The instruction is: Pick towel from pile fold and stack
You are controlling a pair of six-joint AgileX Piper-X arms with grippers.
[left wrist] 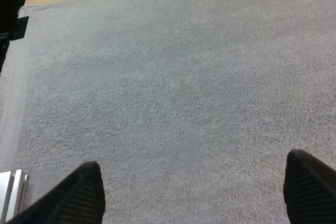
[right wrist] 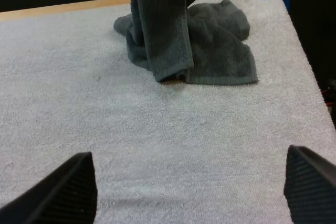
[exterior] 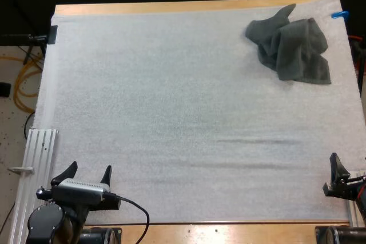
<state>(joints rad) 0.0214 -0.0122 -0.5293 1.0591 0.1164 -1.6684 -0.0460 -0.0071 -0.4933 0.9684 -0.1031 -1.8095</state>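
The high view takes in the whole white mat (exterior: 171, 112) on the wooden table (exterior: 171, 7); the crumpled towel (exterior: 290, 50) lies at the mat's far right corner, and both pincers sit at its near edge. The left gripper (exterior: 90, 171) is at the near left beside a ribbed metal rail (exterior: 41, 152), well apart from the towel; the right gripper (exterior: 338, 174) is at the near right, on the towel's side yet also well apart from it.

The right wrist view brings out texture: dark grey-green terry with a ribbed weave; one fold humps up over a flatter layer with a straight hem; the mat is fleecy and nubbly. The right fingers (right wrist: 68, 192), black with grooved pads, stand wide apart and hold nothing; the towel lies ahead of them across bare mat.

In the left wrist view the left fingers (left wrist: 79, 195) gape equally wide over bare mat, gripping nothing.
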